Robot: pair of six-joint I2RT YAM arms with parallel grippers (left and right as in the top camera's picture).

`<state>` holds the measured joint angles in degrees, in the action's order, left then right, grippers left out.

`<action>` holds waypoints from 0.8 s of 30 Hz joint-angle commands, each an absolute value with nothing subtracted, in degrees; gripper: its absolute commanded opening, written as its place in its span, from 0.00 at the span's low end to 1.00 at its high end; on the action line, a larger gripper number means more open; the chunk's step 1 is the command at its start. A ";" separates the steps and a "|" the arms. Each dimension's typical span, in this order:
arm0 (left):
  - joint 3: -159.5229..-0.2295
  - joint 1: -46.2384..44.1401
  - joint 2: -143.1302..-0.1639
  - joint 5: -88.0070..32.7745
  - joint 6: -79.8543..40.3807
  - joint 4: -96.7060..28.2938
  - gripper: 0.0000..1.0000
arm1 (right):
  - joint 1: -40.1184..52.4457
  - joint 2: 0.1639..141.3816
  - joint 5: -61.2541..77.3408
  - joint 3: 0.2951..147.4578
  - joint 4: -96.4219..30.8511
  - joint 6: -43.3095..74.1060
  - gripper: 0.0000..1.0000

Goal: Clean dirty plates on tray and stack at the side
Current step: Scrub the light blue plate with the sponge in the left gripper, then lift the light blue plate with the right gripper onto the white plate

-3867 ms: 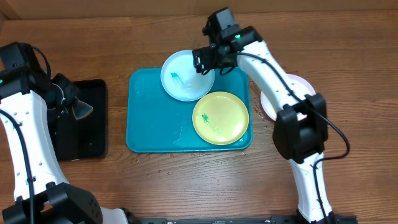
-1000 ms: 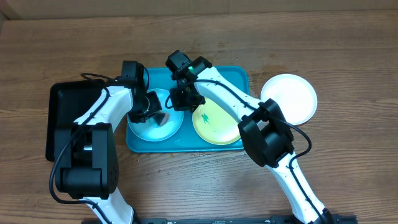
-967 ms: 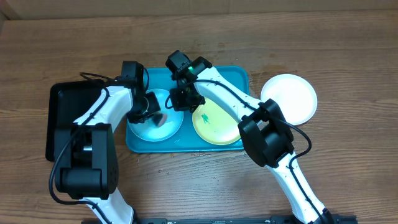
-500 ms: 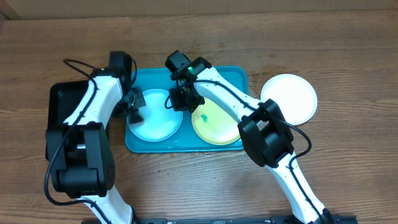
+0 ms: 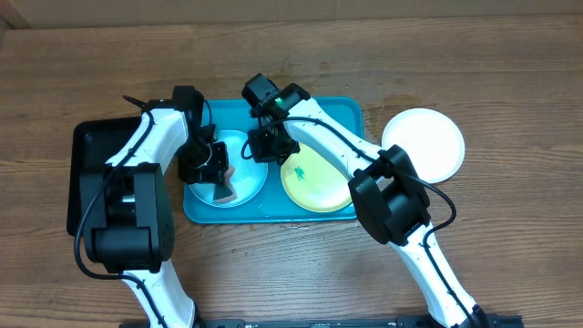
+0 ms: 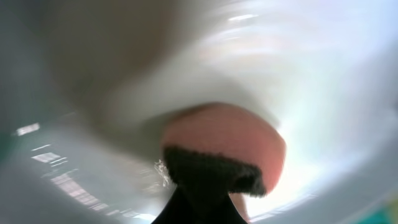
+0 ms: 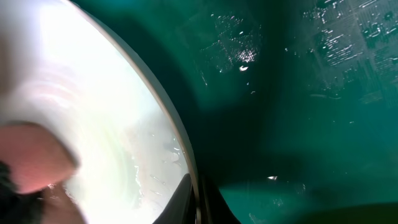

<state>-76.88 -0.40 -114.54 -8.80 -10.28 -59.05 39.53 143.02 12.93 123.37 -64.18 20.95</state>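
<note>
Left gripper (image 5: 215,169), clenched on sponge (image 5: 224,189), swung back onto blue plate (image 5: 248,184); right gripper (image 5: 266,146) pinched its rim. Scrubbing resumed; yellow plate (image 5: 326,182) still dirty.

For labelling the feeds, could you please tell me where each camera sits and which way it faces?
Overhead: above the table, looking straight down at tray and blue plate; both arms, left pincer and right pincer show.
Left wrist: on the left arm, close over the sponge on the blue plate; its pincer is not clearly visible.
Right wrist: on the right arm, facing the plate's rim and tray; its dark fingertips show at bottom.
Shared: both wrist views show sponge and blue plate.
</note>
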 commanded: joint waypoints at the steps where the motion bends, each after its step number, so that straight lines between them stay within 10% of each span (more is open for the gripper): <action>1: -76.99 0.21 -114.96 7.86 -10.52 -60.07 0.04 | 39.27 146.28 8.60 121.82 -65.28 21.23 0.04; 11: -81.60 3.99 -109.73 19.29 -25.82 -60.97 0.04 | 39.31 144.86 8.56 125.45 -69.89 18.81 0.04; 24: -86.04 25.19 -90.50 -6.85 -29.17 -63.83 0.04 | 43.24 136.29 -21.45 149.53 -83.83 15.53 0.04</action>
<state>-85.38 19.66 -91.85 -1.93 -27.09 -61.67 40.36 141.82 -6.48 143.00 -81.56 17.17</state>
